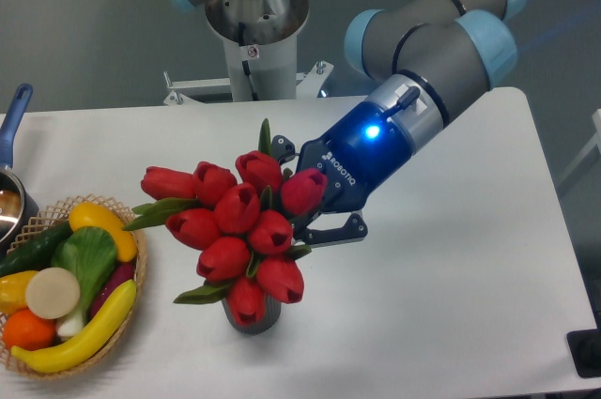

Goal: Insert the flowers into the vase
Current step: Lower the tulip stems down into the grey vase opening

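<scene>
Below the flowers, the vase, a small dark grey ribbed cylinder, stands upright on the white counter; only its lower part shows, because the flowers hang in front of its mouth. The bunch of red tulip buds with green leaves is held in the air above and partly over the vase, its long axis lying nearly level, the buds pointing left and slightly toward the camera, the stems running back to the right. The stems themselves are hidden behind the buds, so whether any part touches the vase cannot be told. The end effector is clenched around the stem end of the flowers, its black fingers showing just right of the buds, and a blue light glows on the wrist above it. At the left edge sits a woven basket of fruit and vegetables, partly cut off by the frame, and beyond it a pot with a blue handle, also cut off. Farther back, the arm's base column rises behind the counter against a plain grey wall.
</scene>
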